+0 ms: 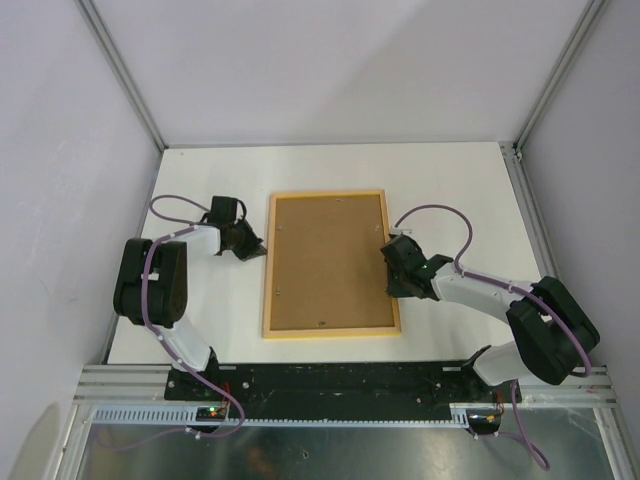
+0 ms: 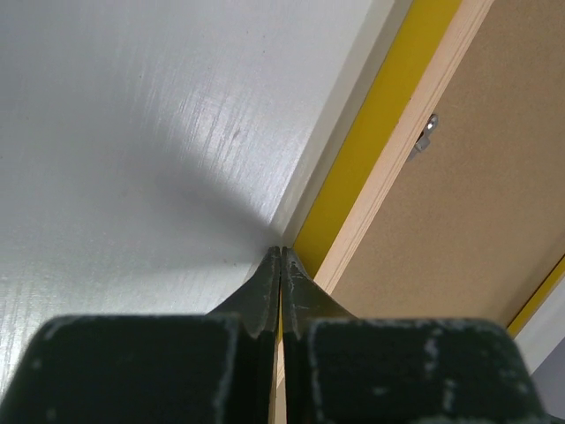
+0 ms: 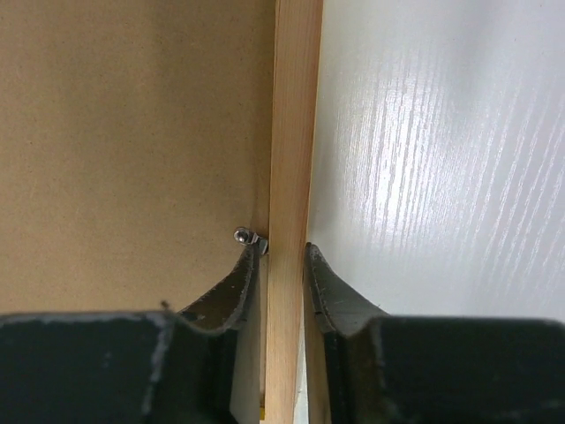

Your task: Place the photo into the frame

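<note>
The frame (image 1: 330, 328) lies face down on the white table, pale wood back up, with the brown backing board (image 1: 325, 260) inside it. The photo is hidden or out of view. My left gripper (image 1: 258, 248) is shut and empty, its tips (image 2: 281, 253) against the frame's yellow left edge (image 2: 380, 132) at table level. My right gripper (image 1: 392, 262) straddles the frame's right rail (image 3: 291, 132), one finger on each side, closed on it (image 3: 282, 249). Its inner finger (image 3: 238, 283) touches a small metal tab (image 3: 247, 237) over the backing board (image 3: 132, 132).
The white table (image 1: 450, 190) is walled by grey panels at the back and sides. Another metal tab (image 2: 425, 132) holds the backing board (image 2: 468, 177) on the left rail. A black rail with cables (image 1: 330, 385) runs along the near edge.
</note>
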### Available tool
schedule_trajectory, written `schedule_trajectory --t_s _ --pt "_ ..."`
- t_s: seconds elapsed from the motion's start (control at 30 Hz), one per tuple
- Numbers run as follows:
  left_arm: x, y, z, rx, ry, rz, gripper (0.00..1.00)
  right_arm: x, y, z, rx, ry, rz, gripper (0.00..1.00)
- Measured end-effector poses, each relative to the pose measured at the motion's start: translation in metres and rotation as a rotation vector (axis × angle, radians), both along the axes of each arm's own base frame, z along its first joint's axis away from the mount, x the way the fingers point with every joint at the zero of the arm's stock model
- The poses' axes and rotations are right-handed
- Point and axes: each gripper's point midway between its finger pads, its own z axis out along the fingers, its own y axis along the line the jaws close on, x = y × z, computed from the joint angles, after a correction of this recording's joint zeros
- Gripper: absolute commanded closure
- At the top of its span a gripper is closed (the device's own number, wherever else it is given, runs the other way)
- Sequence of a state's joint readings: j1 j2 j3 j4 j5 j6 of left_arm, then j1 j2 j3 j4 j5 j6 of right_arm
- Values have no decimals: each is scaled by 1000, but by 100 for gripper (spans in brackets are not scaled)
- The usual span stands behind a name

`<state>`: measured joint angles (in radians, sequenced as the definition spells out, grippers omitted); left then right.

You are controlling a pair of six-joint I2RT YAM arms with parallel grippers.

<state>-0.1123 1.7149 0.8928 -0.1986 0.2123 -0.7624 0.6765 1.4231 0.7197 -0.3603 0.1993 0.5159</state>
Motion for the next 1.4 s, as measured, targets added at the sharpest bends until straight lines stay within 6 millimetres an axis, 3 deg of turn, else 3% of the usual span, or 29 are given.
schedule_trajectory --t_s 0.17,0.67,1.1,1.23,1.4 --pt "1 1 0 4 -4 -1 100 1 0 0 1 -6 0 91" --pt "-4 3 2 24 -2 -32 99 5 1 1 23 -8 -3 93" --pt "-12 4 35 61 -70 -109 86 7 1 1 48 1 -2 91" --pt "-15 8 50 91 -106 -129 79 7 1 1 56 5 0 83" --pt "-20 12 66 117 -150 -145 63 6 2 1 69 7 2 57"
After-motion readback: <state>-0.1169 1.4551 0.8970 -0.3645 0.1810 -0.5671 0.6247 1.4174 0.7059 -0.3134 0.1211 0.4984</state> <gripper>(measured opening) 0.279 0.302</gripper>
